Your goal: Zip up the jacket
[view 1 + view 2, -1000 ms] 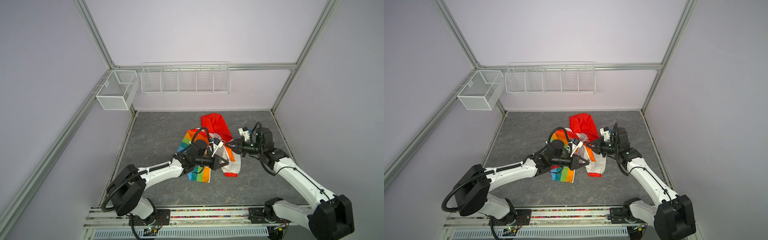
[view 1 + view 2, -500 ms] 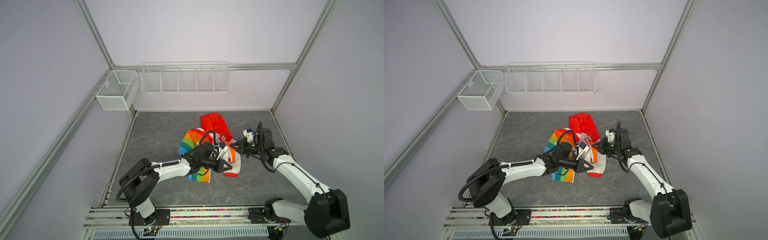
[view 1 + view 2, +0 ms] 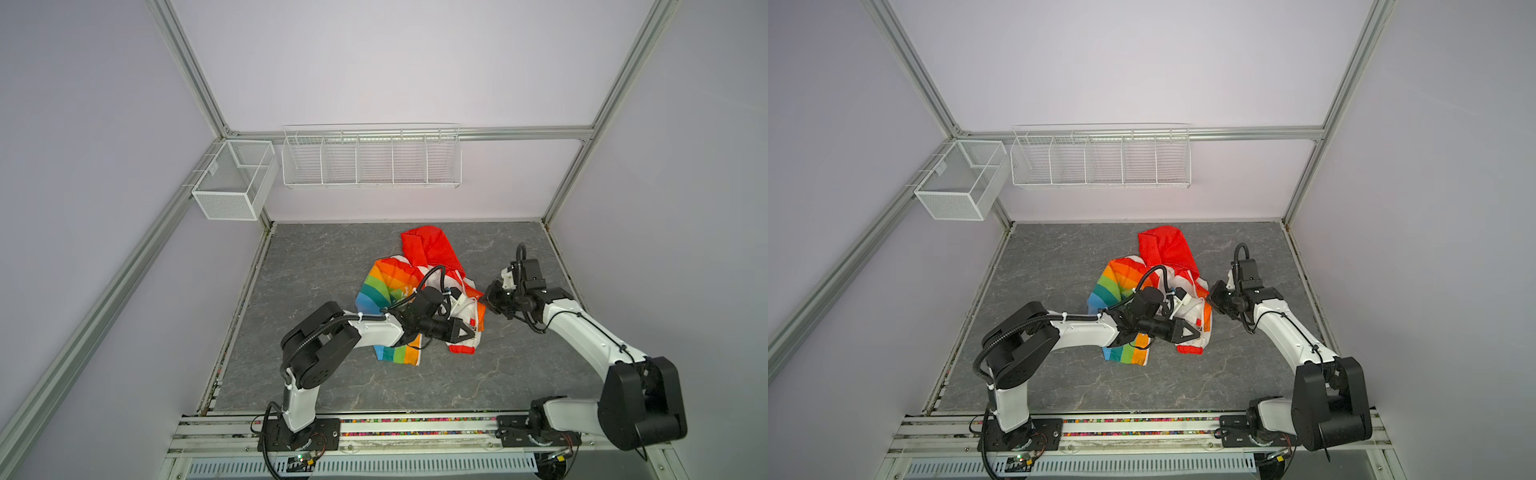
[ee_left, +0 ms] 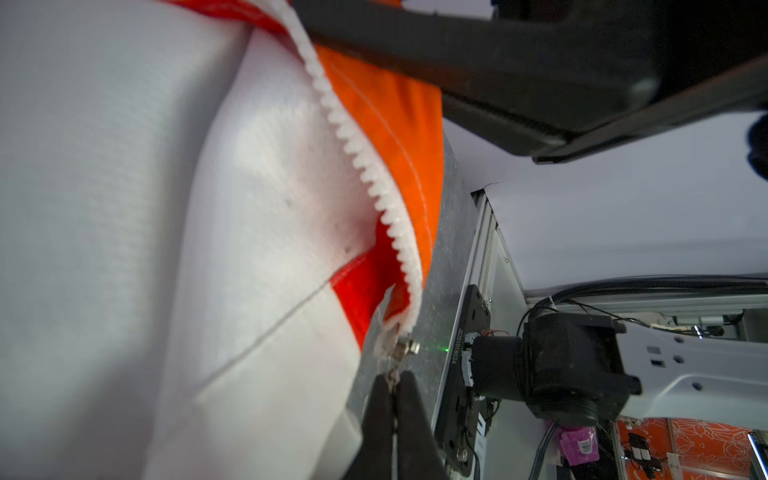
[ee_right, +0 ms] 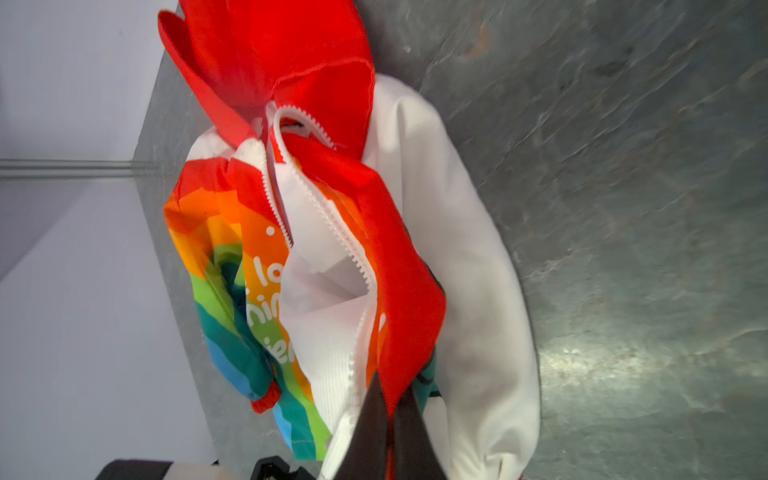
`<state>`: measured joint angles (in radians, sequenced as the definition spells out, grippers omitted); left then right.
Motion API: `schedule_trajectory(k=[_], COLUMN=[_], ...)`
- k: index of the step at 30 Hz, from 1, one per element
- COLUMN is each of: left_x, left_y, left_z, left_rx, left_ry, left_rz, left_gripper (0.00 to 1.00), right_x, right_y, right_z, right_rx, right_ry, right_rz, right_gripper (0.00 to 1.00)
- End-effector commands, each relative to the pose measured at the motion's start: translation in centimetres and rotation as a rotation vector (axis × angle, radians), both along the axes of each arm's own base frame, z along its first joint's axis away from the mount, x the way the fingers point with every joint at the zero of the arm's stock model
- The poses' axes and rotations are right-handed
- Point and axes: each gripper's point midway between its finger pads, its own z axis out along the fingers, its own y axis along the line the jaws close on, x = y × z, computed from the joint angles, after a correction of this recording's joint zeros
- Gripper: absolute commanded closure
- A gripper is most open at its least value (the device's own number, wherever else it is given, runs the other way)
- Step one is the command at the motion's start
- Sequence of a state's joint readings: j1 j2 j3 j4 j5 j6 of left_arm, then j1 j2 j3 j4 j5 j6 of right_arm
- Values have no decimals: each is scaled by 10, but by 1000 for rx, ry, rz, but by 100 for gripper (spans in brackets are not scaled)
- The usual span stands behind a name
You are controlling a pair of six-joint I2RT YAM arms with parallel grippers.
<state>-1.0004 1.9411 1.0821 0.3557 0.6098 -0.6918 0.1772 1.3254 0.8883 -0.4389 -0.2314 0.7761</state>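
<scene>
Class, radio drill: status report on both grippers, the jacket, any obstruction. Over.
Left gripper shut on zipper pull. Right gripper shut on jacket, red edge. Teeth apart, unzipped. Nothing in the way.

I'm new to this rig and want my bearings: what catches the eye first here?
A crumpled child's jacket with rainbow stripes, white panels and a red hood lies at the middle of the grey marbled tabletop, its white zipper open. The left claw pinches its small metal zipper pull; the right claw grips the jacket's red edge.
</scene>
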Motion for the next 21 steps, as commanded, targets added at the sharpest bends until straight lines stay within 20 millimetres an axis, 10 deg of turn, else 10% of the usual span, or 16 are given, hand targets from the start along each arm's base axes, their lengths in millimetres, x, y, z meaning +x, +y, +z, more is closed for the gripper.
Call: schedule_trajectory(k=[1, 10, 21], left_x=[8, 7, 11], left_y=[-26, -60, -31], left_z=[29, 67, 11], left_rx=[-88, -171, -116], left_ry=[-34, -69, 26], left_rz=[-10, -66, 46], left_gripper=[100, 100, 100], right_x=[13, 33, 33], right_y=[-29, -50, 17], right_z=[31, 89, 1], right_rx=[-150, -278, -154], right_ry=[-95, -215, -55], right_rz=[-73, -112, 157], right_gripper=[94, 94, 94])
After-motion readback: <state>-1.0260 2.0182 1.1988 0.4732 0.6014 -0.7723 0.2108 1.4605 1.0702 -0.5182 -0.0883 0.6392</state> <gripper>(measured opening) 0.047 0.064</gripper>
